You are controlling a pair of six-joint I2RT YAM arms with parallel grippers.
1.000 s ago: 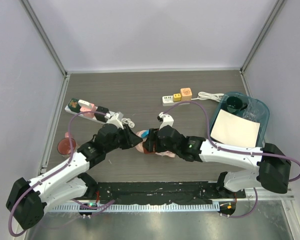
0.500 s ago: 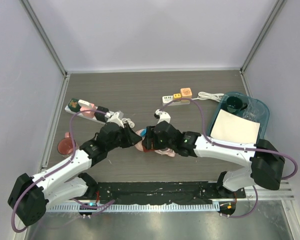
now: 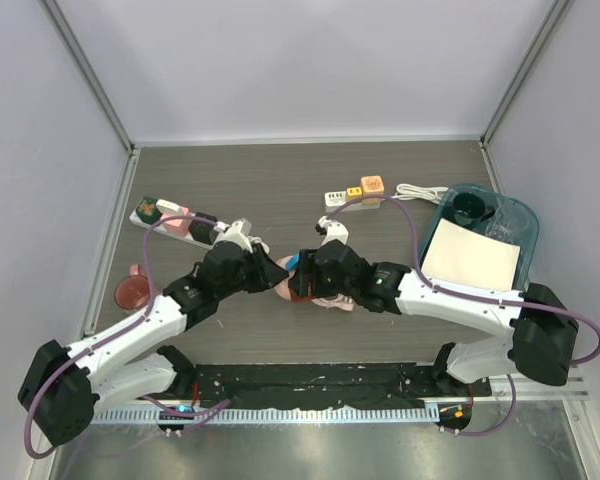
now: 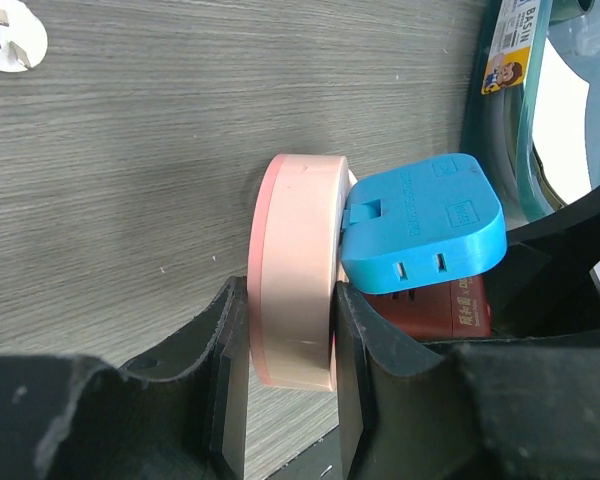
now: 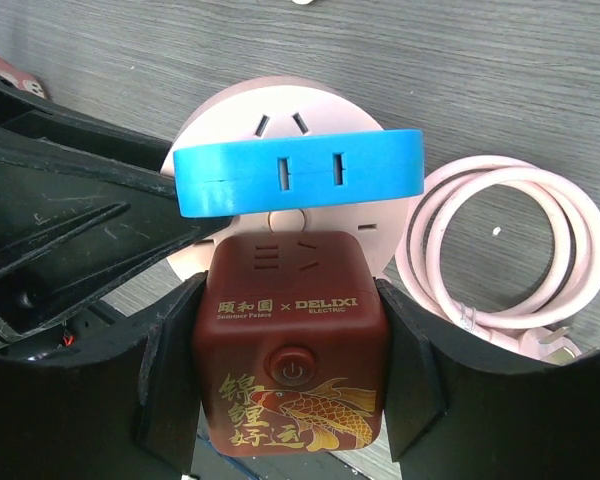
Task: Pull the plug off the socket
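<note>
Over the last second both grippers have barely moved near the middle of the table (image 3: 280, 180). The round pink socket (image 4: 295, 270) has moved very little and lies near the table's centre. The left gripper (image 4: 288, 345) is clenched on the socket, one finger on each flat face of the disc. The right gripper (image 5: 290, 375) is clenched on the dark red plug (image 5: 292, 340), with its fingers against the two side faces of the cube. The plug sits close against the socket face, directly below a blue adapter (image 5: 300, 172) that is also plugged in, and no gap shows between plug and socket. In judgement, both holds are set and the pull itself is not yet done. The next move calls for the right arm to draw straight out along the prongs while the left arm braces the disc. The socket's pink cable (image 5: 500, 240) lies coiled just right of it. The surface is dark wood-grain, enclosed by pale walls. A strip (image 3: 175, 218) lies at far left, a red mug (image 3: 130, 293) at near left, a white strip (image 3: 355, 195) far of centre, and a teal tray (image 3: 485, 235) at right.
</note>
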